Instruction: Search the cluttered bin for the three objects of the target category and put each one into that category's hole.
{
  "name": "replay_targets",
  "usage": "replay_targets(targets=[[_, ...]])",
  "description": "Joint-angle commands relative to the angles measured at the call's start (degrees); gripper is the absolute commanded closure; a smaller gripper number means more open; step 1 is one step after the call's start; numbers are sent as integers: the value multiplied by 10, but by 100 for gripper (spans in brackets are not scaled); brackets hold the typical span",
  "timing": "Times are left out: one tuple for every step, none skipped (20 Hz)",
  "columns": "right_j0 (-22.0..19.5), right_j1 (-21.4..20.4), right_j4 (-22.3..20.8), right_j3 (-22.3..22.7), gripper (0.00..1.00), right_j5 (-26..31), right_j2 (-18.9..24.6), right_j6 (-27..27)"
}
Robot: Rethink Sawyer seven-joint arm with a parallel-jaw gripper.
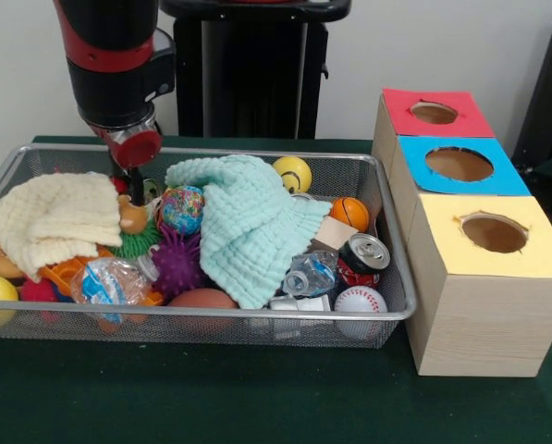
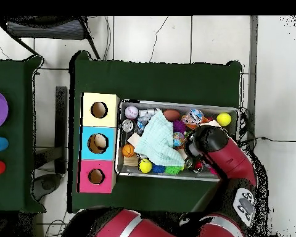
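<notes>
The cluttered bin is a silver wire-mesh basket on the green table; it also shows in the overhead view. My gripper reaches down into its far left part, just behind a cream cloth. Right below it lies a tan-orange figure with a face on a green tufted toy. I cannot tell whether the gripper touches the figure. A small pale yellow toy is hidden. In the overhead view the arm covers the gripper and that end of the bin.
Three wooden boxes with holes stand beside the bin: red-topped, blue-topped, yellow-topped. The bin holds a mint cloth, purple spiky ball, yellow smiley ball, basketball, can, baseball.
</notes>
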Motion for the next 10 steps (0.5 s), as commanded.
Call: replay_targets(targets=[[-9, 19, 44, 43, 0, -61, 103, 142], [-8, 15, 46, 44, 0, -59, 103, 143], [-8, 15, 47, 42, 0, -60, 103, 143], [-5, 11, 48, 42, 0, -61, 100, 144], [-4, 8, 51, 46, 0, -69, 102, 145], [-5, 8, 53, 49, 0, -82, 108, 142], [-7, 7, 56, 52, 0, -94, 113, 139], [-8, 9, 58, 52, 0, -95, 117, 138], [-12, 13, 60, 50, 0, -103, 122, 135], [-12, 17, 60, 45, 0, -105, 122, 135]])
